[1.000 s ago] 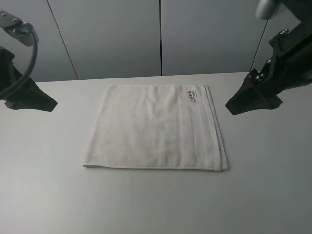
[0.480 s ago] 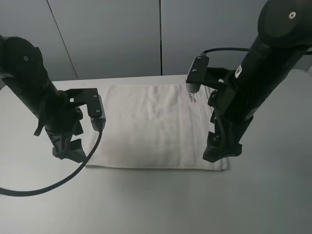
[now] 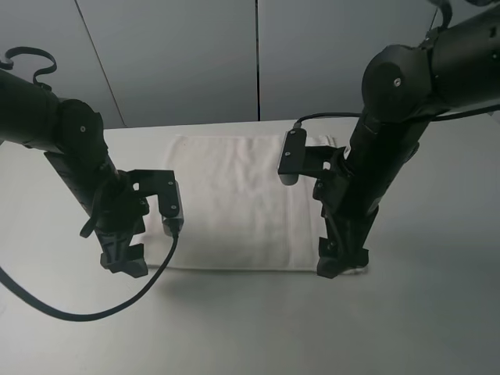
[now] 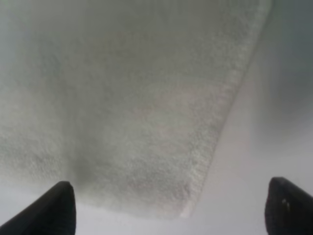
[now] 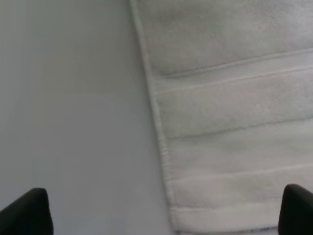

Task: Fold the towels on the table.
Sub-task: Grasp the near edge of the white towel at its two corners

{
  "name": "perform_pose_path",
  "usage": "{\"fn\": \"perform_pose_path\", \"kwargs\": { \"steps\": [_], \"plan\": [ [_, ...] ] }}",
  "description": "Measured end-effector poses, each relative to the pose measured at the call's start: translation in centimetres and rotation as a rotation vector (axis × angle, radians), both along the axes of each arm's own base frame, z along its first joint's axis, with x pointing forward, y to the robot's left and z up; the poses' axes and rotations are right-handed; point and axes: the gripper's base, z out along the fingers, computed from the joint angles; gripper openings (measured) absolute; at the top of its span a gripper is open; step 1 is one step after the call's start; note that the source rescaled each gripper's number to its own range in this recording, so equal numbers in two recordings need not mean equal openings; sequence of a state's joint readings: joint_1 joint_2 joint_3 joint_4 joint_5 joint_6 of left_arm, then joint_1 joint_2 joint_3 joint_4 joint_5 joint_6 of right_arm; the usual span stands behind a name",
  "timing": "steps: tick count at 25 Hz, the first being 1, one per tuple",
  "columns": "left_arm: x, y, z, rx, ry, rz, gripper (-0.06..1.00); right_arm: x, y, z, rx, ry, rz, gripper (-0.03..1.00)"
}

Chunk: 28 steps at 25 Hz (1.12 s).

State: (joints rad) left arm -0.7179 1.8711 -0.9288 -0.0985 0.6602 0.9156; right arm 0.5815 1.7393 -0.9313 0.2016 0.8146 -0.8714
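White terry towel (image 3: 234,207), roughly square with a woven border band, lies flat on a plain matte white table (image 3: 250,336). The black left gripper (image 3: 125,262) hangs at the towel's 7 o'clock corner, jaws spread wide, with that corner lying between its 2 fingertips. The black right gripper (image 3: 340,266) hangs at the 5 o'clock corner, jaws equally wide, the banded edge between them.
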Motion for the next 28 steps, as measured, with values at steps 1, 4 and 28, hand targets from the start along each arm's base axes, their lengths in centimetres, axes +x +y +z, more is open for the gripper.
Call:
{"fn": "perform_pose_path", "kwargs": {
  "steps": [1, 4, 28],
  "plan": [
    [0.0, -0.2, -0.1, 0.000, -0.009, -0.015, 0.99, 0.0, 0.0, -0.3, -0.006, 0.008, 0.010, 1.00],
    [-0.1, -0.5, -0.5, 0.006, -0.027, -0.043, 0.99, 0.2, 0.1, -1.0, -0.011, 0.011, 0.028, 1.00],
    [0.0, -0.7, -2.1, 0.026, -0.019, -0.060, 0.99, -0.3, -1.3, -5.2, -0.108, -0.021, 0.101, 1.00]
  ]
}}
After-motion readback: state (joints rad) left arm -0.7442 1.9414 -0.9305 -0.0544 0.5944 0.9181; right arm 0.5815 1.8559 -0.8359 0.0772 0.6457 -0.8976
